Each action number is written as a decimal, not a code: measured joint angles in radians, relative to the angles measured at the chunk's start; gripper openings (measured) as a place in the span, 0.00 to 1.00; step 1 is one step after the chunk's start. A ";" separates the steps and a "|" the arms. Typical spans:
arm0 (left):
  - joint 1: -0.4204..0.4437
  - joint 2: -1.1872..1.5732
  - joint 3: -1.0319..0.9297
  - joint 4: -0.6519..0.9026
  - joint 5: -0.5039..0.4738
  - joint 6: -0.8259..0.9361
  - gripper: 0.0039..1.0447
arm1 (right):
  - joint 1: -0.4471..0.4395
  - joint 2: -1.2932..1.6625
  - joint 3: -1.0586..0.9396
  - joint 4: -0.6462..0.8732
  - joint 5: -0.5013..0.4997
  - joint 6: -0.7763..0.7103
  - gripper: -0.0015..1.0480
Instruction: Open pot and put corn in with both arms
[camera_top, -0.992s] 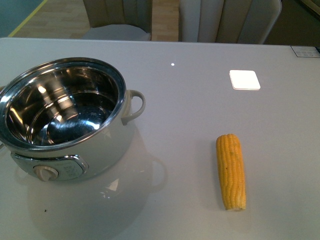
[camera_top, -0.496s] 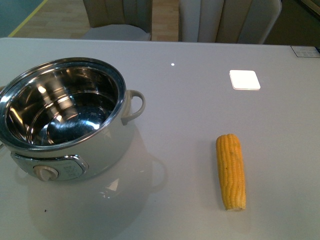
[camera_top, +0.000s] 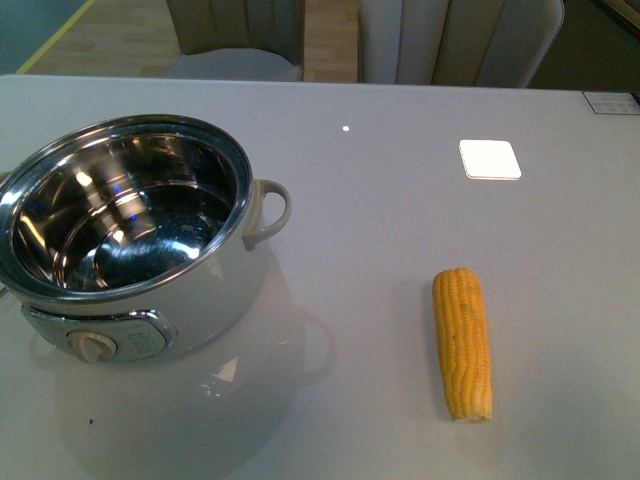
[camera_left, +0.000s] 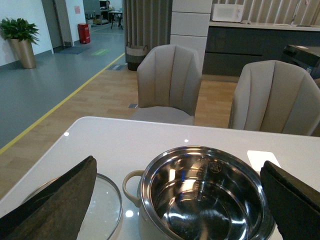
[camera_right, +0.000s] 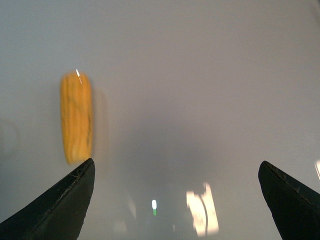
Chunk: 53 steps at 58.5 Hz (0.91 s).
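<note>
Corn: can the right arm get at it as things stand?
Probably yes. The corn lies alone on the table, nothing on or against it, and the right pincer is open above the table nearby.

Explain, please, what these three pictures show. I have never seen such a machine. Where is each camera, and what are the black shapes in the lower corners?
This is a robot with two arms, each ending in a gripper, a clamp with two fingers. The front view comes from a camera on the robot's body. It looks over a white table, where an open pot with a shiny steel inside stands on the left and a corn cob lies on the right. The other two cameras sit on the wrists, and the black shapes are the gripper fingers. The left gripper is open and faces the pot. A glass lid lies beside the pot, and chairs stand behind the table. The right gripper is also open and looks down at the table, with the blurred corn off to one side. Nothing is held.
</note>
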 joint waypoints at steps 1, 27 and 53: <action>0.000 0.000 0.000 0.000 0.000 0.000 0.94 | 0.006 0.018 0.001 0.010 0.002 0.010 0.92; 0.000 0.000 0.000 0.000 0.000 0.000 0.94 | 0.197 1.035 0.243 0.644 -0.011 0.175 0.92; 0.000 0.000 0.000 0.000 0.000 0.000 0.94 | 0.264 1.432 0.421 0.749 -0.084 0.155 0.92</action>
